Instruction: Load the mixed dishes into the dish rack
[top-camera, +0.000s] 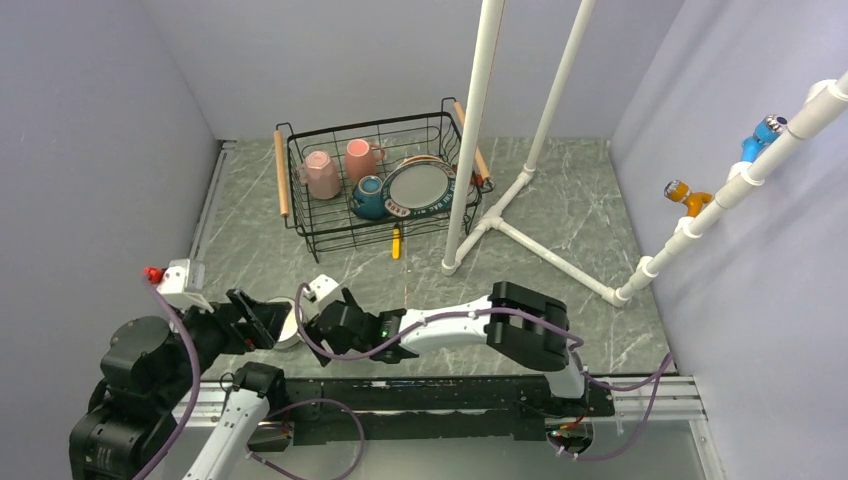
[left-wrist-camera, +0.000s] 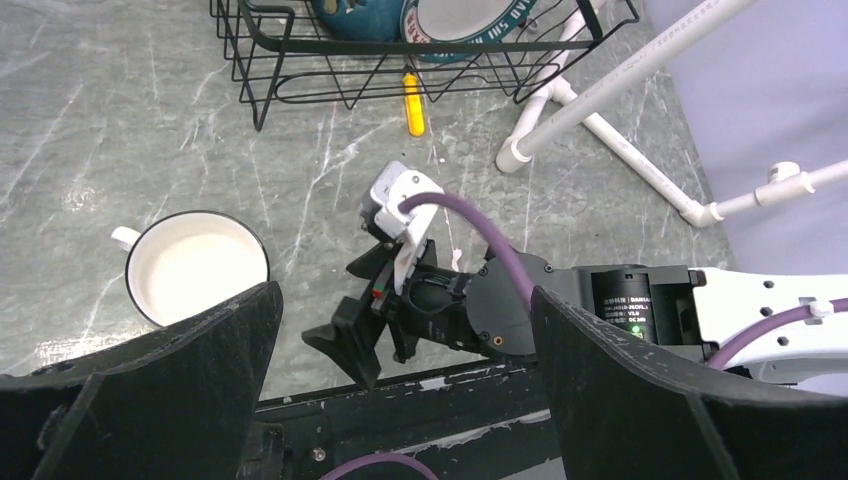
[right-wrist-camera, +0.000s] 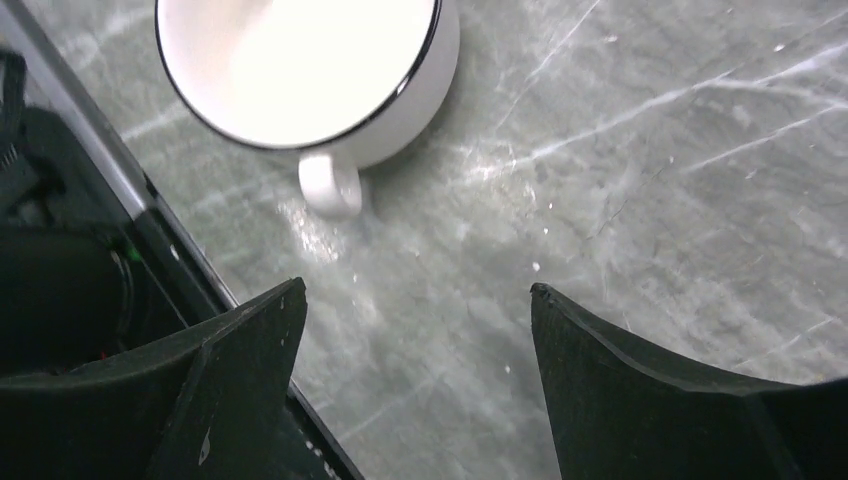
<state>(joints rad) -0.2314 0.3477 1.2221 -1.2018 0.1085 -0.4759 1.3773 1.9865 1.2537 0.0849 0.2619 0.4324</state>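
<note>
The white handled cup stands upright and empty on the table near the front left, between my two grippers. In the left wrist view the cup is ahead and to the left, outside the jaws. My left gripper is open and empty. My right gripper is open and empty, just short of the cup, whose handle points toward it. The dish rack at the back holds two pink mugs, the dark-blue bowl and the patterned-rim plate. I cannot make out the cream dish.
A small yellow tool lies on the table just in front of the rack. A white pipe frame stands right of the rack, its feet running across the table. Grey walls close in the left, back and right.
</note>
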